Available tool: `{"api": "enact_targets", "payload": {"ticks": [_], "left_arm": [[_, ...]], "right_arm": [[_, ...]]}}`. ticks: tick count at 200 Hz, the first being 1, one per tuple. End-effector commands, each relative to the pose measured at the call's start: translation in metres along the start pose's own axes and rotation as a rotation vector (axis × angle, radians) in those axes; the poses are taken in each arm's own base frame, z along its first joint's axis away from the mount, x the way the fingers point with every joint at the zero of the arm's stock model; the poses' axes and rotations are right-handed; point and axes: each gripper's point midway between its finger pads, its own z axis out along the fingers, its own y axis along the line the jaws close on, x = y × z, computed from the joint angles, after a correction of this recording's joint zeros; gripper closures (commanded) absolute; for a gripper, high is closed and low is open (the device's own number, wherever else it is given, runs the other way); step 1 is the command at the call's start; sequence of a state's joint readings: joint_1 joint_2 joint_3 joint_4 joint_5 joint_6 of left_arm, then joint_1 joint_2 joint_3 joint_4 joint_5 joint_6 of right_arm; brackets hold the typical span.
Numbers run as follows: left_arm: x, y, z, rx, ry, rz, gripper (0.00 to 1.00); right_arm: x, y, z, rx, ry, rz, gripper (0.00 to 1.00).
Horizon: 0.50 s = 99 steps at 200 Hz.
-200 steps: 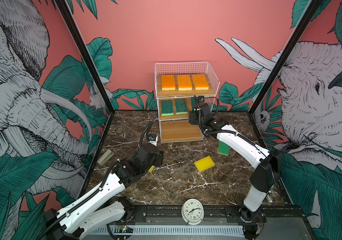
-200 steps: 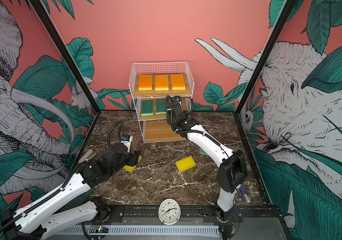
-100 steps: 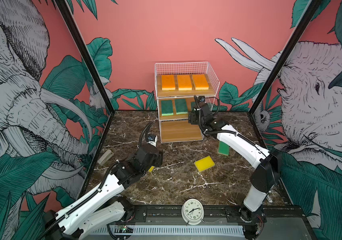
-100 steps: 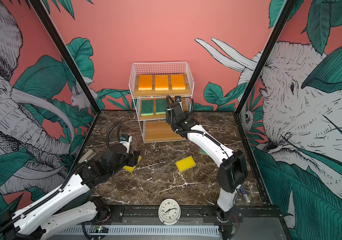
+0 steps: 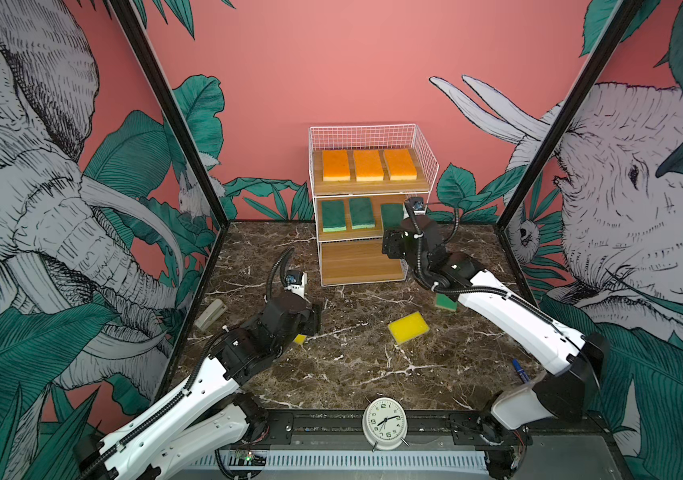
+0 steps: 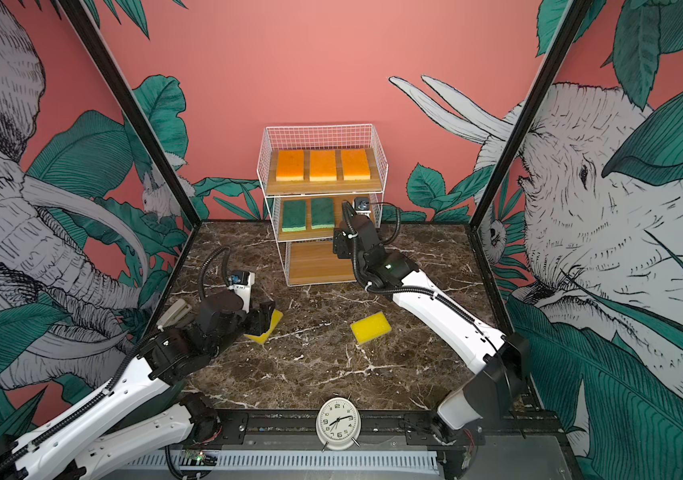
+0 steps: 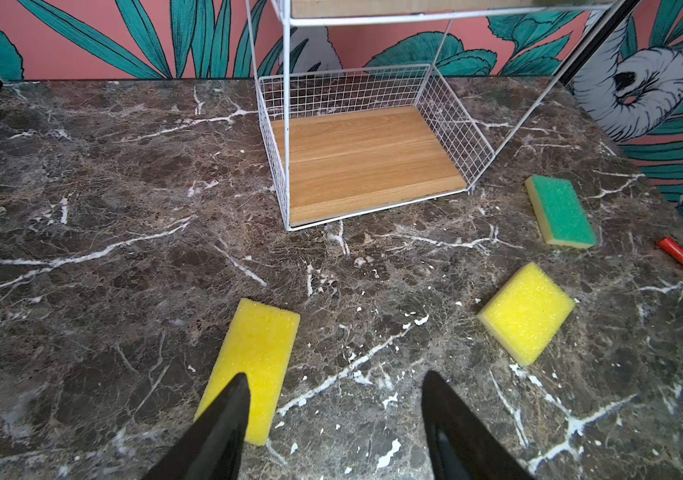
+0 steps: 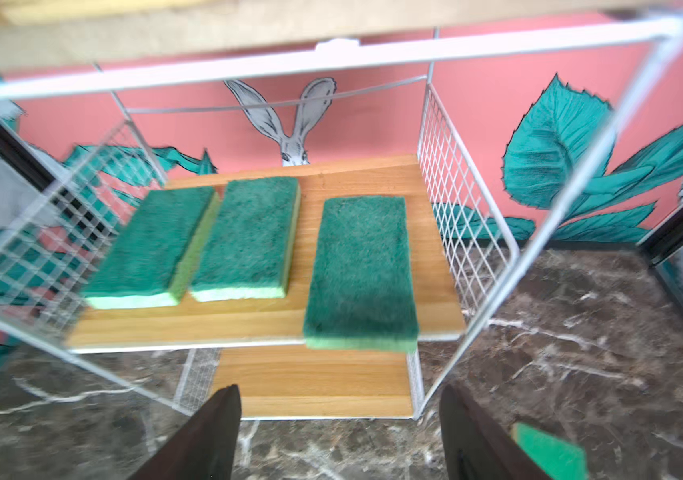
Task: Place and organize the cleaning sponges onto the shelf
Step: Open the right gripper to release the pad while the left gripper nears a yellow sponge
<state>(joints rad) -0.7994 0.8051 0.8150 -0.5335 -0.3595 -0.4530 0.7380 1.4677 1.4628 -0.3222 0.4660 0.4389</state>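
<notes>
Jaws apart and empty on my right gripper [image 8: 339, 390], which hangs before the middle tier of the shelf [image 5: 422, 149]. They are apart on my left gripper [image 7: 333, 376] too, with one fingertip over the end of a yellow sponge [image 7: 256, 353] that lies flat on the marble table [image 7: 82, 208], unclamped.

I judge the green row to be the step in hand. Three orange sponges [image 5: 368, 165] fill the top tier. Of the three on the middle tier, the third green sponge [image 8: 360, 266] pokes past the board's front edge. Next, I reckon, it wants a nudge inward, or I fetch the loose green sponge [image 7: 562, 212] from the table. My left must centre on its sponge before closing. The bottom board [image 7: 368, 162] is bare.

My right wrist view shows that overhang plainly, while in the top right view my right wrist hides most of that sponge. The left wrist view shows the loose green sponge whole, plus the second yellow sponge [image 7: 526, 311].
</notes>
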Motion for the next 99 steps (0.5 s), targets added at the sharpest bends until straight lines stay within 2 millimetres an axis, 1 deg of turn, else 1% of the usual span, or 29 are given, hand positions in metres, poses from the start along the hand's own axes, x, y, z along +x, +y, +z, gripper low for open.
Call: {"api": "enact_targets", "payload": {"ticks": [1,6,18,20,22,27,40,54,68,76,93,98,99], "left_arm": [[0.009,0.007,0.002,-0.028,0.020,-0.012,0.33],[0.009,0.007,0.002,-0.028,0.019,-0.013,0.33],[0.008,0.006,0.003,-0.025,0.014,-0.012,0.33],[0.008,0.006,0.003,-0.024,0.013,-0.011,0.33],[0.007,0.006,0.003,-0.023,0.011,-0.011,0.33],[0.007,0.005,0.003,-0.021,0.007,-0.010,0.33],[0.004,0.002,0.004,-0.009,0.002,-0.001,0.33],[-0.002,-0.013,0.005,0.073,0.001,0.017,0.34],[-0.009,-0.024,0.006,0.134,-0.007,0.019,0.34],[-0.014,-0.024,0.006,0.143,-0.021,0.010,0.35],[-0.019,-0.019,0.007,0.147,-0.043,-0.013,0.34],[-0.019,-0.020,0.007,0.162,-0.043,-0.019,0.34],[-0.020,-0.017,0.008,0.155,-0.045,-0.027,0.34]], "right_arm": [[0.005,-0.005,-0.011,-0.025,-0.008,0.078,0.40],[0.005,-0.006,-0.015,-0.035,-0.013,0.094,0.44],[0.013,-0.004,-0.018,-0.071,-0.004,0.116,0.52],[0.011,-0.003,-0.020,-0.081,-0.011,0.123,0.53],[0.019,-0.005,-0.019,-0.079,0.001,0.119,0.54],[0.026,-0.004,-0.018,-0.090,0.014,0.126,0.57],[0.032,0.000,-0.019,-0.145,0.027,0.161,0.62],[0.036,0.010,-0.018,-0.238,0.039,0.224,0.66],[0.036,0.013,-0.016,-0.291,0.042,0.301,0.68],[0.037,0.014,-0.014,-0.309,0.042,0.335,0.68],[0.032,0.019,-0.011,-0.347,0.031,0.381,0.69],[0.032,0.020,-0.010,-0.354,0.033,0.384,0.69],[0.032,0.021,-0.010,-0.355,0.033,0.385,0.69]]}}
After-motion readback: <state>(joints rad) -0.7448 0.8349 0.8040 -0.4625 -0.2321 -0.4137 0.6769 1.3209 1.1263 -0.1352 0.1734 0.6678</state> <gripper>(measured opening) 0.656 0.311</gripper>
